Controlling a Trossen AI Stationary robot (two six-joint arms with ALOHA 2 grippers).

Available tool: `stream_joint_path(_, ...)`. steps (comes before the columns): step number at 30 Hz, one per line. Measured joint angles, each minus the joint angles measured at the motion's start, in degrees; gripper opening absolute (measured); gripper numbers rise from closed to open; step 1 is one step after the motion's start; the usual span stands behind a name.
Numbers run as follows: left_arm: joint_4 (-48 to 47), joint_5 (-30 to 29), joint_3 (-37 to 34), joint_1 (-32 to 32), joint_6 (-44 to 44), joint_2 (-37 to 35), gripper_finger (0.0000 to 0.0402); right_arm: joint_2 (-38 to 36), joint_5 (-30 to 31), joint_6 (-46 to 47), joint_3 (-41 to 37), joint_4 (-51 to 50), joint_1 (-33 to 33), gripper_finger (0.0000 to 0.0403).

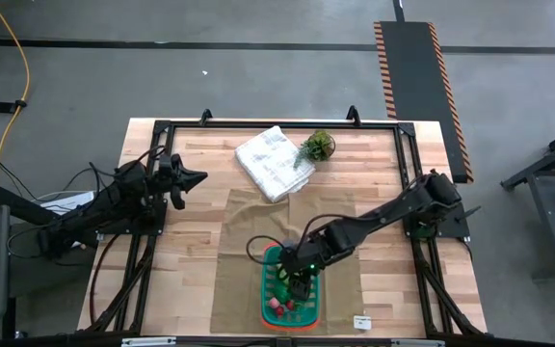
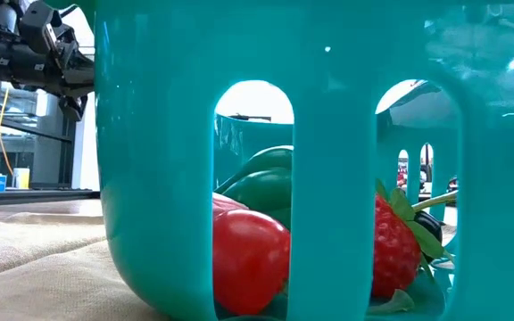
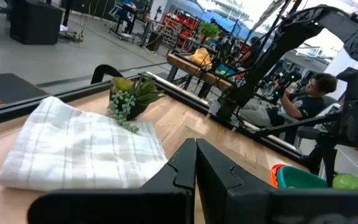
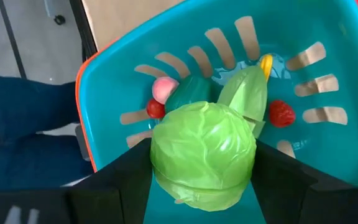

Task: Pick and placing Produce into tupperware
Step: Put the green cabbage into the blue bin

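The tupperware, a teal-green slotted basket [image 1: 290, 301] with an orange rim, stands on a tan mat near the table's front edge. On its floor lie several produce pieces: a pink one [image 4: 165, 88], a small red one [image 4: 155, 109], a strawberry [image 4: 281, 113], a dark green one [image 4: 190, 96] and a light green one [image 4: 248, 90]. My right gripper [image 1: 297, 280] is over the basket, shut on a round light green cabbage [image 4: 204, 155]. Near the table's left edge, my left gripper [image 3: 196, 163] is shut on nothing. My right gripper pinches the cabbage between its two fingers [image 4: 126, 177], one on each of two opposite sides [image 4: 160, 155]. The fingers slant down from above, coming from the table's right. The cabbage is clear of the pieces on the basket's floor.
A folded white cloth [image 1: 273, 162] and a small potted plant [image 1: 317, 146] sit at the table's far edge. A small white tag [image 1: 361, 322] lies right of the basket. A seated person [image 3: 303, 99] shows in the room beyond the table.
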Motion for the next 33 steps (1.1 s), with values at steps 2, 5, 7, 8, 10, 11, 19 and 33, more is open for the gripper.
stream_joint_path(2,-0.54,0.00,0.00,0.00,0.00,0.00,0.0000,0.49,0.42,-0.74,0.00,0.26,0.30,0.0216)
stream_joint_path(5,-1.90,0.00,0.00,0.00,-0.02,0.00,0.0000,1.39,1.39,-1.95,0.00,0.58,0.45,0.0216)
stream_joint_path(7,-3.13,0.00,0.00,0.00,-0.04,0.00,0.0000,1.99,1.70,-3.20,0.00,0.78,0.47,0.0216)
stream_joint_path(8,-3.56,0.00,0.00,0.00,-0.11,0.00,0.0000,2.25,1.82,-4.09,0.00,0.89,0.47,0.0216)
stream_joint_path(10,-4.58,0.00,0.00,0.00,-0.13,0.00,0.0000,2.78,2.05,-5.72,0.00,1.05,0.47,0.0216)
stream_joint_path(11,-5.13,0.00,0.00,0.00,-0.15,0.00,0.0000,3.06,2.04,-6.58,0.00,1.04,0.47,0.0216)
stream_joint_path(19,-10.13,0.00,-0.02,0.00,-0.12,0.00,0.0001,5.19,2.84,-11.19,0.00,4.80,1.29,0.0216)
stream_joint_path(33,-10.21,-0.02,-0.02,0.00,-0.01,0.00,0.0001,6.10,4.06,-12.34,0.00,6.59,3.10,0.0216)
